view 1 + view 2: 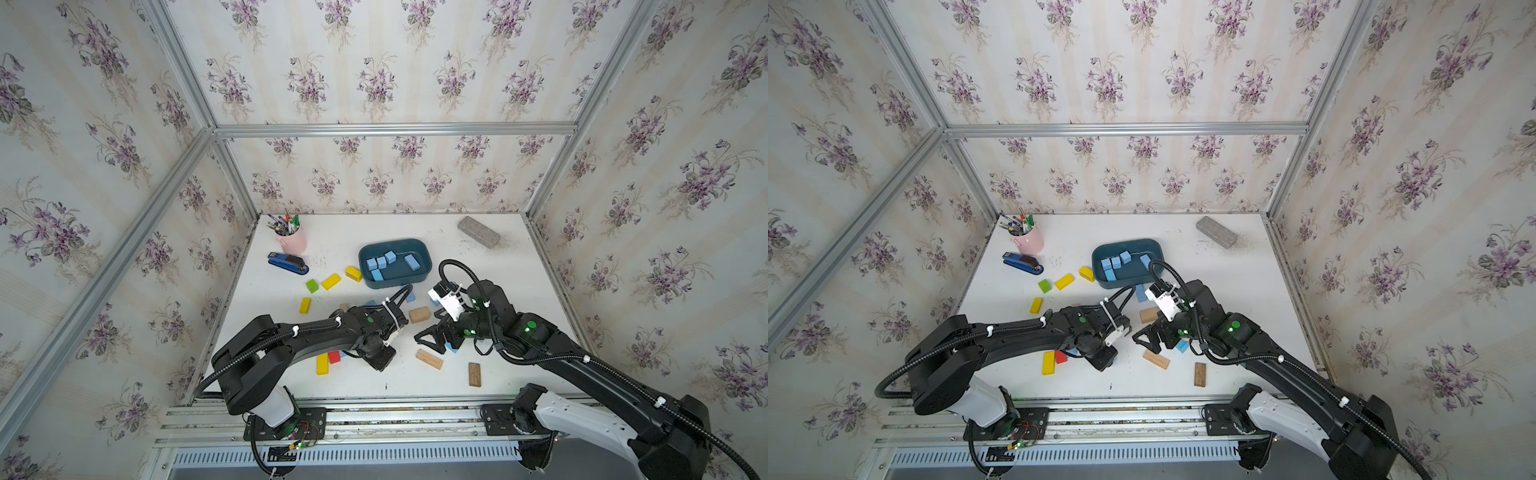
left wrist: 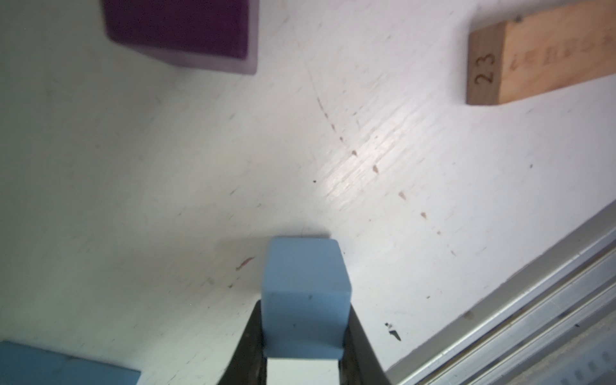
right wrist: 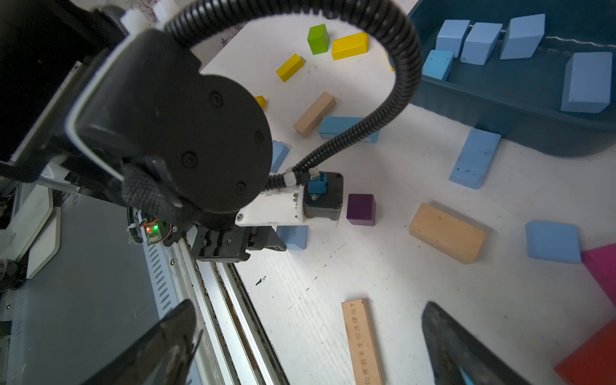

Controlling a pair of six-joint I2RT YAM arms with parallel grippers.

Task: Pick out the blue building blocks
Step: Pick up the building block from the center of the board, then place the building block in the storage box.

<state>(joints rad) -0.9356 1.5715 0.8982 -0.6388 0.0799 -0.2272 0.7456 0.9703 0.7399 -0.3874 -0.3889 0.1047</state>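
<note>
- The left gripper (image 2: 305, 336) has its fingers (image 2: 255, 336) clenched on one blue block (image 2: 305, 286). They press on two opposite flat faces, and parallel faces should give the pads a seat that does not slip.
- The held block sits low over the table (image 2: 200, 166). Whether it is lifted clear cannot be told.
- In a top view, the blue tray (image 1: 386, 284) lies at 12 o'clock from the left gripper. It holds five blue blocks (image 1: 390, 257), so it is judged the collection point.
- The right gripper (image 3: 313, 346) has its jaws spread wide with nothing between them. It hangs at 3 o'clock from the left gripper, clear of the route to the tray.
- Loose blue blocks (image 3: 475, 158) lie on the table around both arms. One further blue block (image 1: 451, 348) lies under the right gripper and is a likely next pick.
- The purple block (image 2: 180, 30) and the wooden block (image 2: 533, 56) lie apart from the grasp. Neither is to be collected.
</note>
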